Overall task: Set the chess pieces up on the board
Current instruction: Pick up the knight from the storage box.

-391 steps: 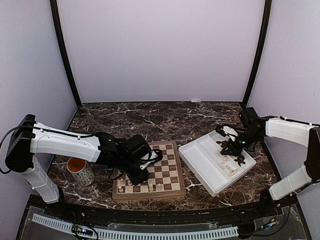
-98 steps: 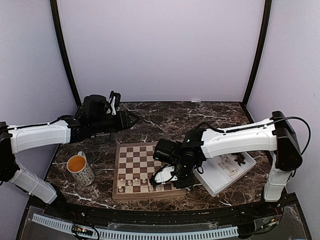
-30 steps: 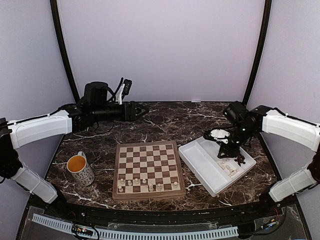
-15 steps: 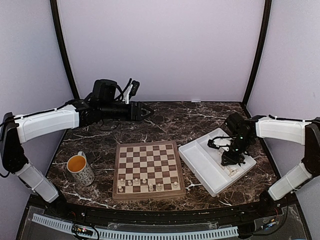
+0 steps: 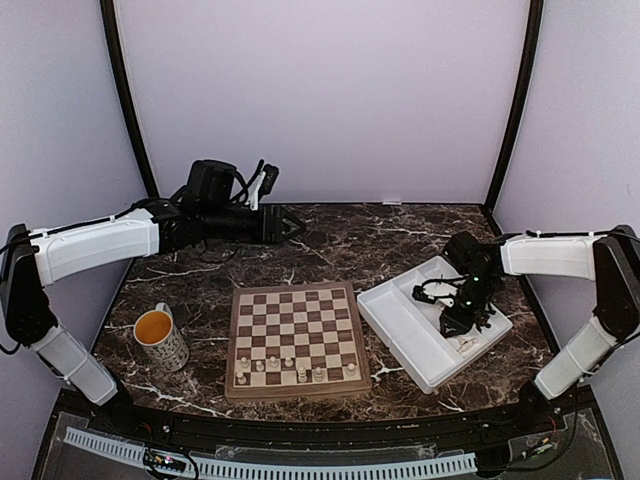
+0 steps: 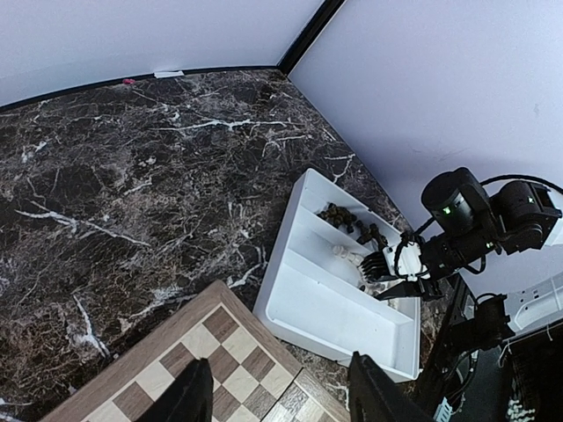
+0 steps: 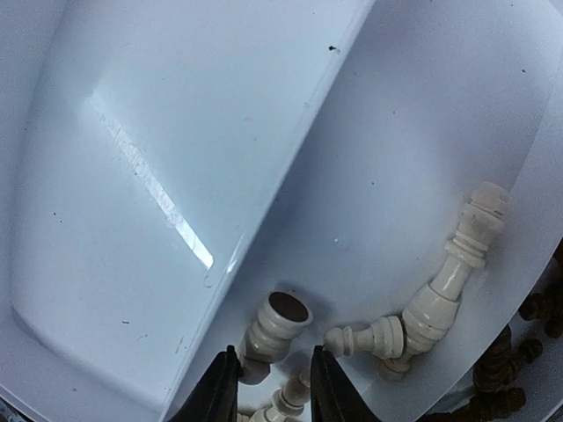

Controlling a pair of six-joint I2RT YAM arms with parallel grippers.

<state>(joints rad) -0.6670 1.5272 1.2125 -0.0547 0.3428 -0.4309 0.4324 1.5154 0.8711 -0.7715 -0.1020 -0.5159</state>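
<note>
While only a few chess pieces (image 5: 300, 372) are on the board (image 5: 295, 318), left hand (image 6: 280, 382) gapes empty, right hand (image 7: 271, 382) apart around another in the tray (image 5: 395, 315).

A robotics lab booth: plain lilac walls (image 5: 320, 100) and black posts (image 5: 128, 110) are rising beyond the left pincer (image 5: 297, 228), boxing in the marbled surface (image 5: 380, 240).

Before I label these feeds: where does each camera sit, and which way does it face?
Top external: above and behind the robot, looking down on board, tray, left arm, right arm.
Left wrist: high over the far left, facing the tray and right arm; left end effector at bottom edge.
Right wrist: just above the tray, looking down at cream pieces; right end effector at bottom edge.
Shared: all three show the tray.
</note>
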